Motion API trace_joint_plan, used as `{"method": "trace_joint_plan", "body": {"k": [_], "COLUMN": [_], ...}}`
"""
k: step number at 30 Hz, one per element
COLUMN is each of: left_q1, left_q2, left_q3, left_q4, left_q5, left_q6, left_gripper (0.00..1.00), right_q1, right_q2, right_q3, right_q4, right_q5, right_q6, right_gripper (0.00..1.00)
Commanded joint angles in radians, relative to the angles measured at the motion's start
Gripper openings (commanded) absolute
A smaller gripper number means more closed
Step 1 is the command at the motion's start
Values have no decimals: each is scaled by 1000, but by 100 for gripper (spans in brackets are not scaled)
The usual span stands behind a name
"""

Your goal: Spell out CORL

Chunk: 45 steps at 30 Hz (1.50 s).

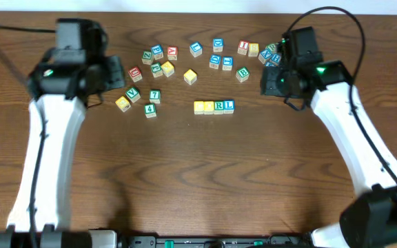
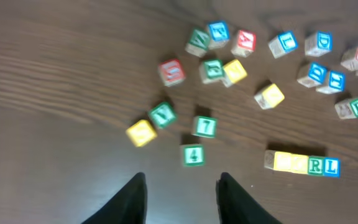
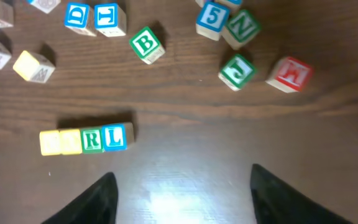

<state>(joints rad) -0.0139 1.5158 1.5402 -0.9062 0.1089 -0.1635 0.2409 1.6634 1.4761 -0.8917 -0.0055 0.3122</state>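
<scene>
The row of four cubes (image 1: 214, 106) lies near the middle of the tabletop (image 1: 205, 179), its blocks touching side by side: two plain yellow tops, then a green-framed R, then a blue-framed L. No letters can be read on the yellow tops, so I cannot tell whether they spell C and O. The loose cubes (image 1: 190, 76) are scattered behind it and to its left, several touching or close together. The left pincer (image 2: 182, 180) hovers partly open and empty, off to the row's left; the right pincer (image 3: 182, 174) stands wider, also empty, with the row ahead of it. The word looks placed, so the job now is probably a clean retreat: rise away, sweep nothing sideways, leave the row unbumped.
</scene>
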Motion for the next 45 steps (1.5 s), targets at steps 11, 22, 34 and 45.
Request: {"method": "trace_joint_plan", "body": {"k": [11, 22, 34, 45], "left_q1": [52, 52, 52, 52], "left_q2": [-46, -46, -46, -46], "left_q3": [15, 15, 15, 15], "left_q4": [-105, -105, -105, -105], "left_q5": [-80, -80, -80, -80], "left_q6": [18, 18, 18, 18], "left_gripper": [96, 97, 97, 97], "right_q1": [-7, -6, -6, -33], "right_q2": [-291, -414, -414, -496], "right_q3": [3, 3, 3, -37], "right_q4": [-139, -323, -359, -114], "right_q5": [48, 48, 126, -1], "right_q6": [-33, -33, -32, -286], "right_gripper": [91, 99, 99, 99]}}
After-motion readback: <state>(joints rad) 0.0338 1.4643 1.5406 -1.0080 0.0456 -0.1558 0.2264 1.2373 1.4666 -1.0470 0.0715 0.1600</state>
